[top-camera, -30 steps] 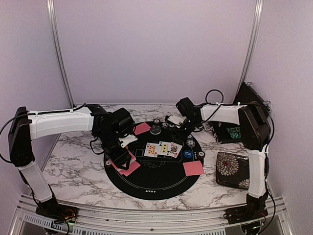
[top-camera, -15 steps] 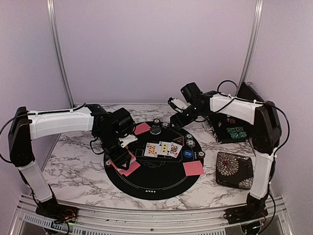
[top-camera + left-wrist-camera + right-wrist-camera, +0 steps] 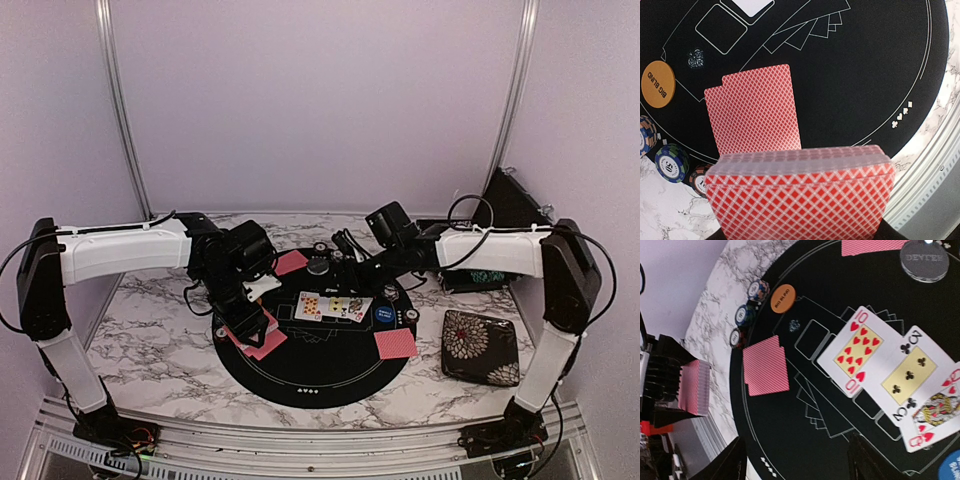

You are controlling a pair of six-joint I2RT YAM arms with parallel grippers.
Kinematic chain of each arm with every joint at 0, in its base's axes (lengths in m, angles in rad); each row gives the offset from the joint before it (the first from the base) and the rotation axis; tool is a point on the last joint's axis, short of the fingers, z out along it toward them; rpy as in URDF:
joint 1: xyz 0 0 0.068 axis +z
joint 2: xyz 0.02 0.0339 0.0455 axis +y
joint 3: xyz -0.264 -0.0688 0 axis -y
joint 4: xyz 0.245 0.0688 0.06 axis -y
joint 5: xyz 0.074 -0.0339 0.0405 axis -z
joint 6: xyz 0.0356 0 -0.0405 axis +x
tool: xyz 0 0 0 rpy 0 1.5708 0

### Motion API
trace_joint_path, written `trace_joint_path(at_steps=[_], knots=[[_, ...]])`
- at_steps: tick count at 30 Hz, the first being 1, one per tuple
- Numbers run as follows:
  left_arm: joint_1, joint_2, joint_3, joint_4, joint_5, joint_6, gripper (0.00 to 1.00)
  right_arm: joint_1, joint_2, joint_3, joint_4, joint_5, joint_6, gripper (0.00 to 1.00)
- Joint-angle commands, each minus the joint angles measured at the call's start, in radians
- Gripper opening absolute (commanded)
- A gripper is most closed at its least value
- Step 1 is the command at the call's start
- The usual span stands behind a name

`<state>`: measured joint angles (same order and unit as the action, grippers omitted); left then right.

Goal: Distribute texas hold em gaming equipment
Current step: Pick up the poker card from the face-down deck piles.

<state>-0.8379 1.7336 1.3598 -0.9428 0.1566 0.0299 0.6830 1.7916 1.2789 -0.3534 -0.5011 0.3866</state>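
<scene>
My left gripper (image 3: pixel 248 320) is shut on a deck of pink-red-backed cards (image 3: pixel 800 195), held over the left edge of the mat. Just beyond it lies a face-down pair (image 3: pixel 755 110), with the orange button (image 3: pixel 658 83) and chip stacks (image 3: pixel 670 162) to its left. Three face-up cards (image 3: pixel 333 305) lie mid-mat: ten of hearts (image 3: pixel 858 350), three of clubs (image 3: pixel 910 375), queen of hearts (image 3: pixel 937 412). My right gripper (image 3: pixel 346 263) hovers open and empty over the mat's far side, its fingers (image 3: pixel 730 460) wide apart. More face-down pairs lie at the front right (image 3: pixel 395 343) and back left (image 3: pixel 291 262).
The round black mat (image 3: pixel 310 375) covers the middle of the marble table. A blue button (image 3: pixel 384 315) and chip stacks (image 3: pixel 410 316) sit at its right rim, a clear dealer button (image 3: pixel 924 259) at the back. The floral case (image 3: pixel 480 347) lies at the right.
My right arm has swung left and down from the back right, over the far side of the mat, and its jaws have narrowed a little. The left arm and deck have not moved.
</scene>
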Motion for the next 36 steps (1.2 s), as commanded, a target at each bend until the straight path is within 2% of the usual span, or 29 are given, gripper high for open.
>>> trace_joint_path(at_steps=[1,3,13,22,36], knots=[[0.004,-0.027,0.006,0.006,0.006,-0.002,0.55,0.027,-0.049,-0.106,0.328,-0.177,0.294,0.66],[0.004,-0.028,0.006,0.006,0.006,-0.002,0.55,0.035,-0.041,-0.155,0.45,-0.216,0.377,0.65],[0.001,-0.04,0.003,0.006,0.002,-0.002,0.55,0.104,0.047,-0.229,0.75,-0.264,0.617,0.57],[0.001,-0.049,0.001,0.006,0.003,-0.002,0.55,0.135,0.128,-0.203,0.855,-0.273,0.706,0.56],[0.001,-0.051,0.0,0.006,0.004,0.0,0.55,0.166,0.19,-0.176,0.911,-0.284,0.761,0.54]])
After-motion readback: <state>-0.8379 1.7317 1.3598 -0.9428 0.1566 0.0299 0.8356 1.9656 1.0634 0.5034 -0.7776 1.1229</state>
